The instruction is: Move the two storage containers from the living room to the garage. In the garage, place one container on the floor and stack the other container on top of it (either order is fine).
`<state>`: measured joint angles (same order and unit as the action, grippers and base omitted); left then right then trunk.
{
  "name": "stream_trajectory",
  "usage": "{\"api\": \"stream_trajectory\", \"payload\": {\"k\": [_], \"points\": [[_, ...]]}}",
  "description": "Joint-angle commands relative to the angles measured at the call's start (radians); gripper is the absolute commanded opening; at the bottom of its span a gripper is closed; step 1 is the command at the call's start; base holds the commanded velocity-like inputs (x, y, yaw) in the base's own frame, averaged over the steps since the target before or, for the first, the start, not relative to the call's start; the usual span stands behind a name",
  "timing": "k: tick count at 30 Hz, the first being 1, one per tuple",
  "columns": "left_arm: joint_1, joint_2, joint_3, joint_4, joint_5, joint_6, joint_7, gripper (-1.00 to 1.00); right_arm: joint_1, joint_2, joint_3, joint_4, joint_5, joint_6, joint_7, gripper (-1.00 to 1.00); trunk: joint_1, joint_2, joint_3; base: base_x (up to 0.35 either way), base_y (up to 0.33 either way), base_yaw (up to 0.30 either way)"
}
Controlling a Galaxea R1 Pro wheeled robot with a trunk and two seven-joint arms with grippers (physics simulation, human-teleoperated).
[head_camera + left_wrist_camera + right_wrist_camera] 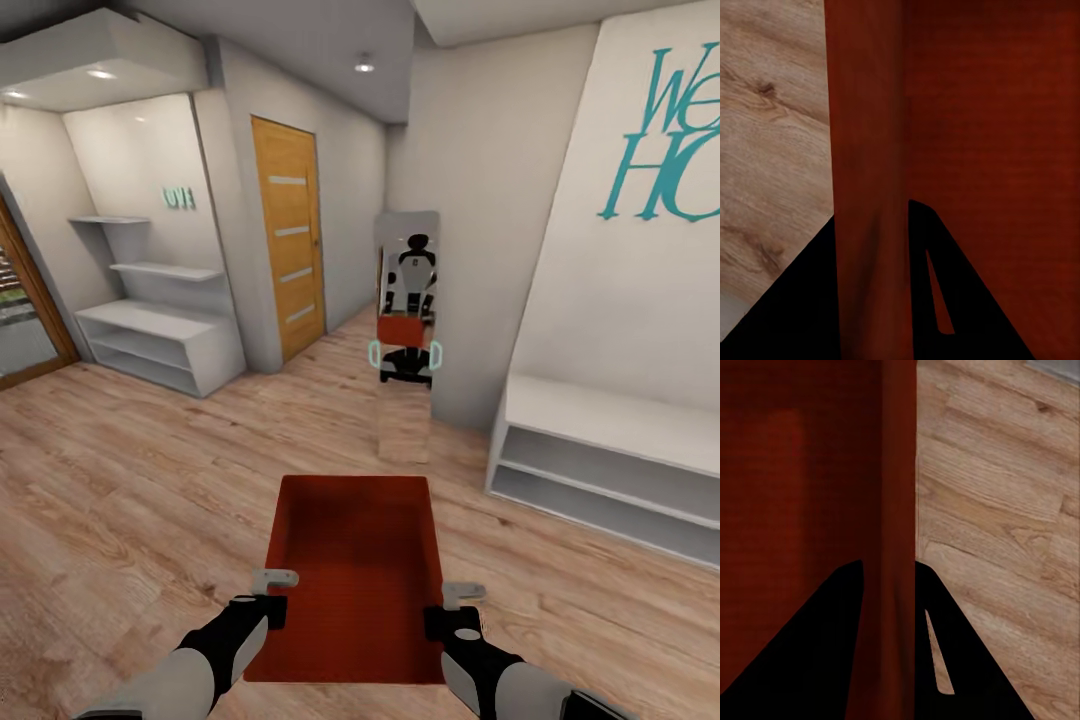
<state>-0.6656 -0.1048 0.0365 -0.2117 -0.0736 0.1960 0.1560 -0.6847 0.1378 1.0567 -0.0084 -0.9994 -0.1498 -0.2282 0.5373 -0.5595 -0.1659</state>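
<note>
An orange-red storage container (355, 570), open-topped with low plain walls and a finely ribbed inner bottom, is carried level in front of the robot above the light wood plank floor (130, 500) of a hallway. The left gripper (268, 597) is clamped on the container's left wall, and the right gripper (455, 607) is clamped on its right wall; the bin hangs between the two claws, its long sides running away from the robot. In the left wrist view the wall (870, 172) passes between the dark fingers (802, 300), one inside the bin and one outside; the right wrist view shows the same grip on the opposite wall (898, 510). Ahead, a tall mirror (405, 330) leaning by the wall corner reflects the robot and its red load. A wooden door (290, 250) stands to the mirror's left, white shelves (150, 320) beyond that, and a white bench (610, 450) on the right.
</note>
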Motion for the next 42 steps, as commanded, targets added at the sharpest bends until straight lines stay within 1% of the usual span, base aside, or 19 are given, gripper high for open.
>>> {"api": "stream_trajectory", "payload": {"k": [1, 19, 42], "points": [[0.000, 0.000, -0.018, 0.002, 0.001, 0.006, 0.007, -1.00, -0.001, -0.007, -0.001, 0.001, -0.010, -0.007, -0.017, -1.00, 0.001, -0.001, -0.002, 0.322, 0.000, 0.268], [0.000, -0.001, -0.018, 0.002, 0.001, 0.006, 0.007, -1.00, -0.001, -0.007, -0.001, 0.001, -0.010, -0.008, -0.017, -1.00, 0.001, -0.001, -0.002, 0.322, 0.000, 0.255], [0.000, -0.001, -0.018, 0.002, 0.001, 0.006, 0.005, -1.00, -0.001, -0.008, -0.001, 0.001, -0.010, -0.007, -0.017, -1.00, 0.001, -0.001, -0.002, 0.322, 0.000, 0.013]]}}
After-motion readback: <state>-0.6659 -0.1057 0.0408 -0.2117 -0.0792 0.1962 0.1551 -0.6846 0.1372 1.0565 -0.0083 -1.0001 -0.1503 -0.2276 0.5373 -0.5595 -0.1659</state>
